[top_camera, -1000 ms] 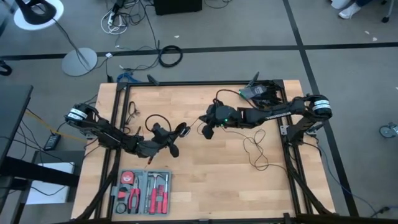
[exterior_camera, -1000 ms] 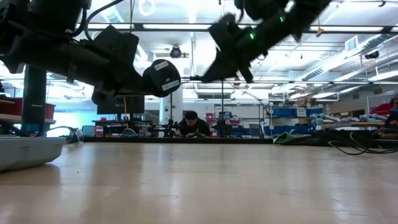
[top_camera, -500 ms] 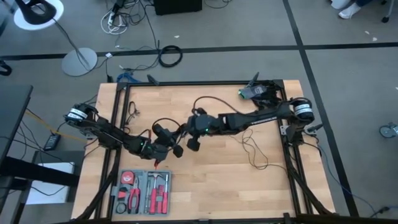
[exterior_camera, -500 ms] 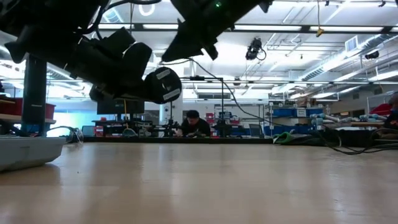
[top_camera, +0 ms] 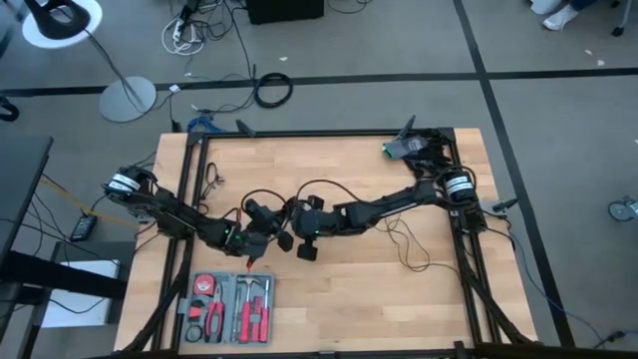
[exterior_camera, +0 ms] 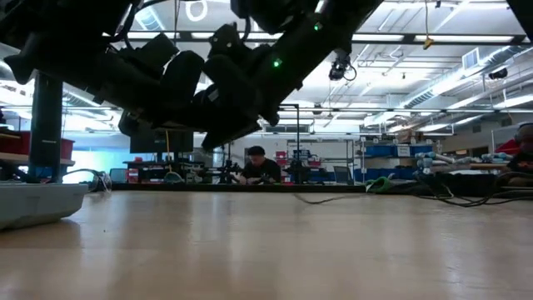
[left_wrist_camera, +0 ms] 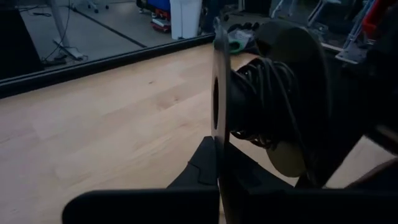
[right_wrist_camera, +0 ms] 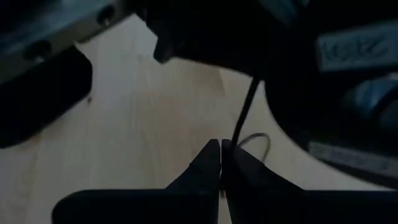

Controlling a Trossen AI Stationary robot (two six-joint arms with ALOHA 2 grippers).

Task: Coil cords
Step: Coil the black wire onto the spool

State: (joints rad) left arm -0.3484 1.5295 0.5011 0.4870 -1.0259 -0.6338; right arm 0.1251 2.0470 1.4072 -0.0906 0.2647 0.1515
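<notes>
Tool tray [top_camera: 227,307] near table's [top_camera: 349,299] front-left corner

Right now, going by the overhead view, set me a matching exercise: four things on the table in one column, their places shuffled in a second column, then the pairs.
Things:
1. tool tray
2. loose cord loops
3. puck with cord wound on it
4. green-labelled device

Places:
A. table corner at the high view's top right
B. held in the left claw at mid-table, with the right claw close beside it
C. table edge at the high view's bottom left
D. flat on the wood, right half of the table

Pairs: 1-C, 2-D, 3-B, 4-A
</notes>
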